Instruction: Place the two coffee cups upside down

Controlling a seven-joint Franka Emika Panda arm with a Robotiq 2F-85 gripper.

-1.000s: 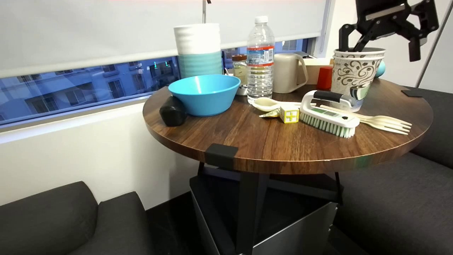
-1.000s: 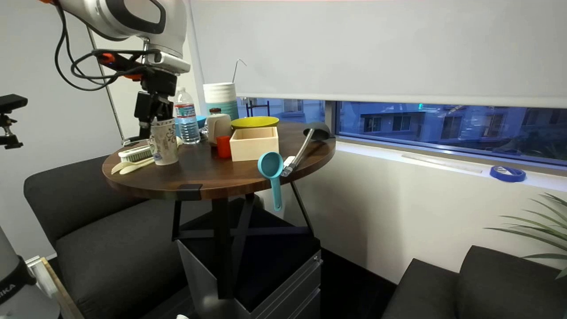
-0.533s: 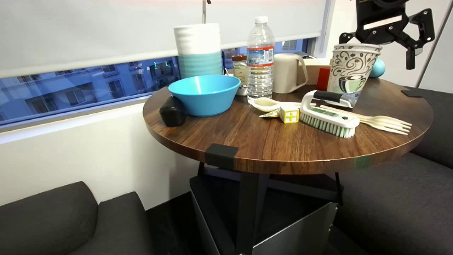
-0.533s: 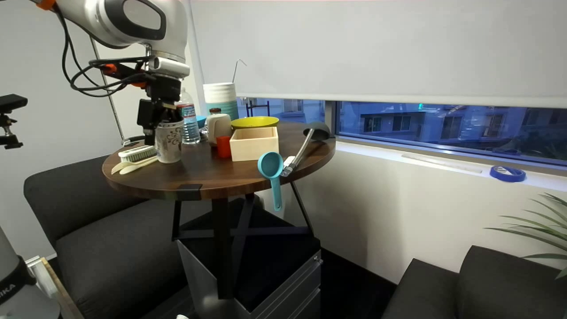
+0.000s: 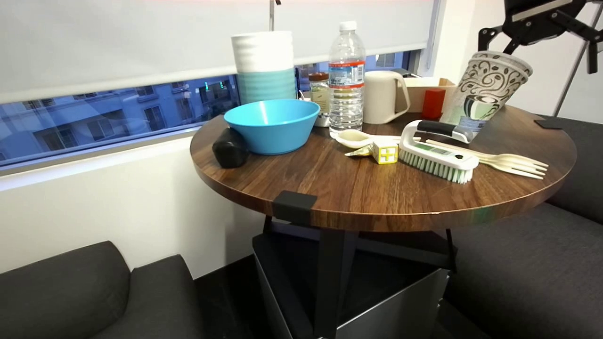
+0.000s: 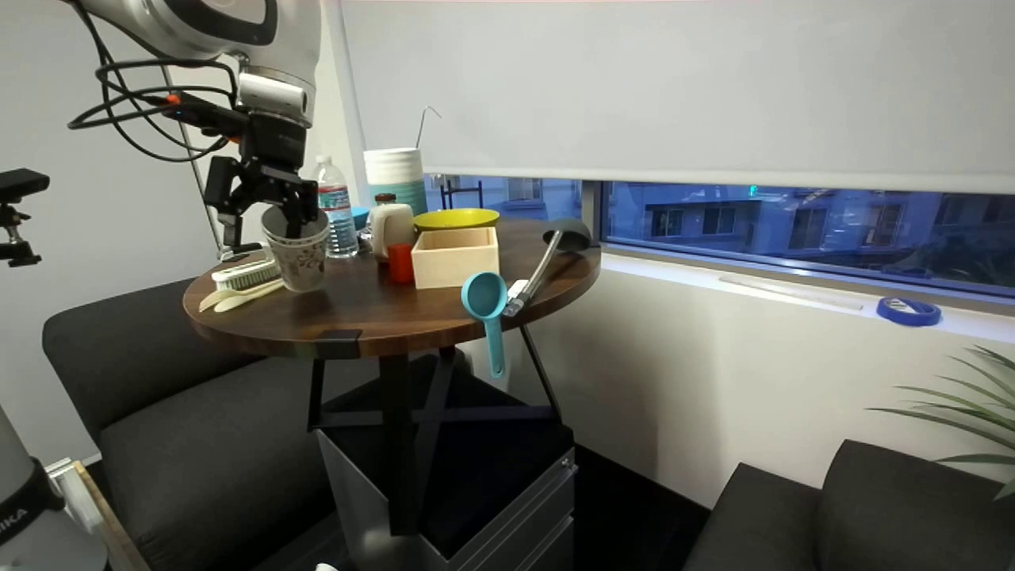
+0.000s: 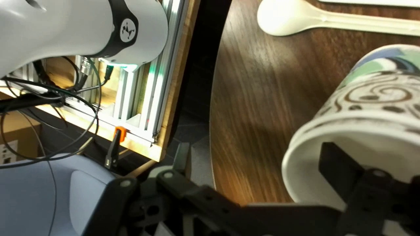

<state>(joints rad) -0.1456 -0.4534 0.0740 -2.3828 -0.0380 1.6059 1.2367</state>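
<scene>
Gripper (image 7: 256, 152) is spread wide: one finger (image 7: 338, 167) reaches into the mouth of the two coffee cups (image 5: 492, 84), the other finger (image 7: 183, 159) stands outside, well apart from them, so the cups aren't pinched (whether the inside finger presses on the wall, can't tell). Cups look nested, doubled rim showing in an exterior view; they're over the round wooden table (image 5: 358, 188), mouth up but clearly tilted, opening turned toward the gripper. Their lower end is partly hidden behind the scrub brush (image 5: 440, 160) there; contact with the brush, can't tell. Pale forks (image 5: 501, 159) just beside the brush. Small red container (image 5: 432, 103) near the cups, wooden box (image 6: 456, 266) just beside it. Water bottle (image 5: 347, 110) and beige mug (image 5: 379, 96) stand upright farther along; blue bowl (image 5: 272, 129) well apart from the cups. Wrist view: table edge shows between the two fingers.
</scene>
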